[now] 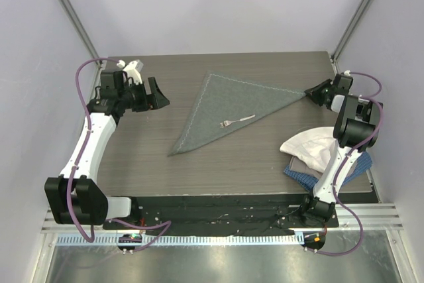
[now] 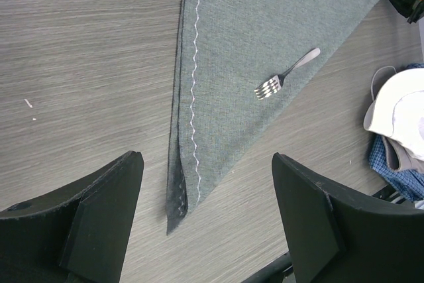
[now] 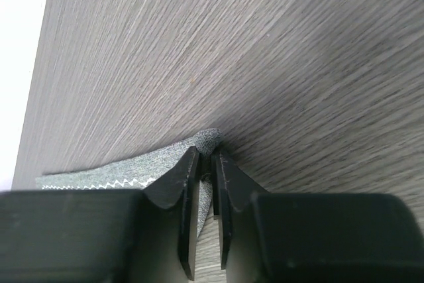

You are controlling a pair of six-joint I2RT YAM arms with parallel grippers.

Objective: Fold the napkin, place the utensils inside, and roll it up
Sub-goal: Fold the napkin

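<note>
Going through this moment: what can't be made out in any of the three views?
- Blue checked cloth: top view, mostly under the white cloth and the right arm; left wrist view, cut by the frame edge.
- Fork: top view, too small to count prongs; outside the right wrist view.
- Napkin: right wrist view shows only the corner pinched in the right gripper; the gripper's body blocks the rest.

Left arm (image 1: 93, 140) and right arm (image 1: 331, 170) are showing white shells between black joints. Purple cables (image 1: 79, 84) are looping alongside. Left gripper (image 1: 159, 94) is wearing black wedge fingers (image 2: 99, 230), white wrist mount (image 1: 132, 66).
</note>
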